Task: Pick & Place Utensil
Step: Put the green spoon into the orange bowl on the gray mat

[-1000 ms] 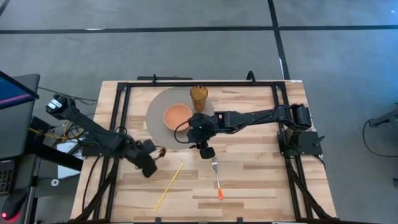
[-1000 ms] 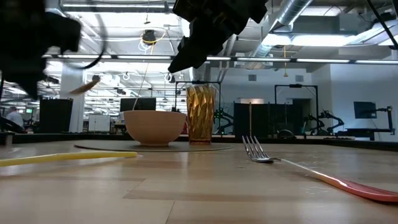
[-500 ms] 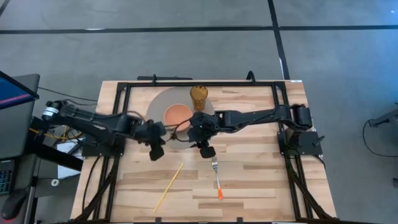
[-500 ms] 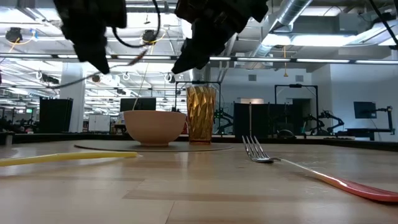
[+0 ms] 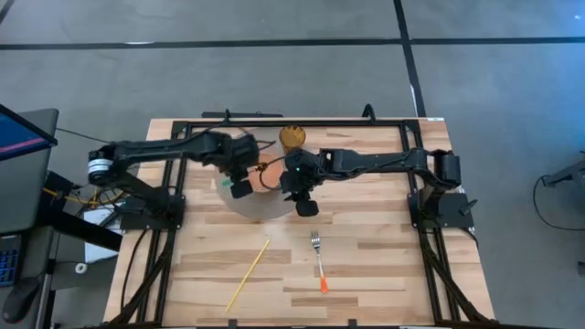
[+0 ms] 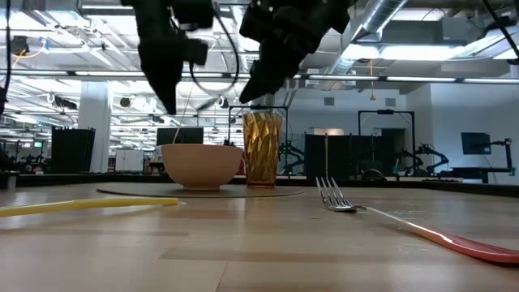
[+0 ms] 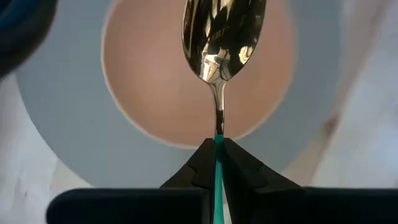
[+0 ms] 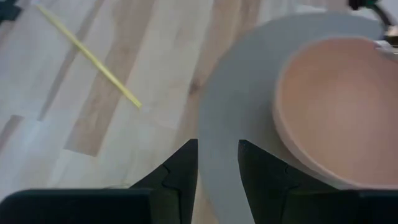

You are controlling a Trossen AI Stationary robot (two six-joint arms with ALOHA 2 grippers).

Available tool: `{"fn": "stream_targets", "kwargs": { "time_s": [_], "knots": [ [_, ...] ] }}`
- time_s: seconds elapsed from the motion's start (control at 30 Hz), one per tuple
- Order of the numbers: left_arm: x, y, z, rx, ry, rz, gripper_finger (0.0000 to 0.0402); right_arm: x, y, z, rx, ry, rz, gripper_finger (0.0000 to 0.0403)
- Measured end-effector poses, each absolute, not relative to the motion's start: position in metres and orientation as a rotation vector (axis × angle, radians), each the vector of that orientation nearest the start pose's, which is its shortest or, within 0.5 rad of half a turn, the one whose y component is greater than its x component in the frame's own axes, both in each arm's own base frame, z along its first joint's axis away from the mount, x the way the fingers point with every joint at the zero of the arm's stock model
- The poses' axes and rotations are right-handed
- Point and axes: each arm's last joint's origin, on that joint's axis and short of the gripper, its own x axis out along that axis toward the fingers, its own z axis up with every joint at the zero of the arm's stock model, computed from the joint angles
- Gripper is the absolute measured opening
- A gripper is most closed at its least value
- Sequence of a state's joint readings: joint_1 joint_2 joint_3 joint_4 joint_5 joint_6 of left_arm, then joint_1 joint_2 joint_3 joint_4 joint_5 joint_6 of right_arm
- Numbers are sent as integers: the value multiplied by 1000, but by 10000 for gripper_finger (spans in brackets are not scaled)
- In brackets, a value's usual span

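Note:
My left gripper [image 5: 245, 183] is shut on a spoon [image 7: 222, 37] with a metal bowl and a teal handle. It holds the spoon over a peach bowl [image 5: 267, 171], which stands on a round grey mat [image 5: 236, 199]. My right gripper [image 8: 217, 158] is open and empty. It hangs above the mat's near edge, just right of the bowl, and shows in the high view [image 5: 305, 203]. A fork with an orange handle [image 5: 319, 262] lies flat on the wood nearer the front. My left gripper pinches the spoon's teal handle [image 7: 218, 148] between its two fingertips, close to where the metal neck begins. The fingers point down and lie along the spoon. The spoon sticks out beyond them, its bowl end lowest, above the inside of the peach bowl.
An amber ribbed glass [image 5: 292, 137] stands on the mat just behind the bowl. A yellow stick [image 5: 249, 274] lies on the wood at the front left. Black frame rails [image 5: 183, 155] run along the table's sides and far edge.
My left gripper has swung from the table's left front toward the far right, carrying the spoon, and now hangs over the peach bowl pointing down. My right gripper has drawn back a little toward the far edge.

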State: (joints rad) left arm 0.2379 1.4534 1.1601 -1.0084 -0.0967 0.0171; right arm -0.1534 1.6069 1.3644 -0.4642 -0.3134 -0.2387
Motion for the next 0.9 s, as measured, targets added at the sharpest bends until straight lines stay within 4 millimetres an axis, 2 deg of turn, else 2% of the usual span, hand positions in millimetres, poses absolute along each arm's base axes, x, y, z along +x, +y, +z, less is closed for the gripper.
{"fn": "stream_targets", "kwargs": {
  "time_s": [0.13,0.3,0.5,0.73,0.9],
  "knots": [
    [262,76,238,-28,1447,184,16,348,-50,301,-47,709,223,108],
    [272,80,228,137,1519,195,16,348,-49,301,-47,712,227,108],
    [289,76,230,397,1545,188,17,349,-42,301,-53,713,246,108],
    [303,72,206,585,1659,155,17,350,-35,301,-58,712,264,108],
    [309,61,199,701,1685,148,17,350,-32,301,-60,717,272,108]
  ]
}}
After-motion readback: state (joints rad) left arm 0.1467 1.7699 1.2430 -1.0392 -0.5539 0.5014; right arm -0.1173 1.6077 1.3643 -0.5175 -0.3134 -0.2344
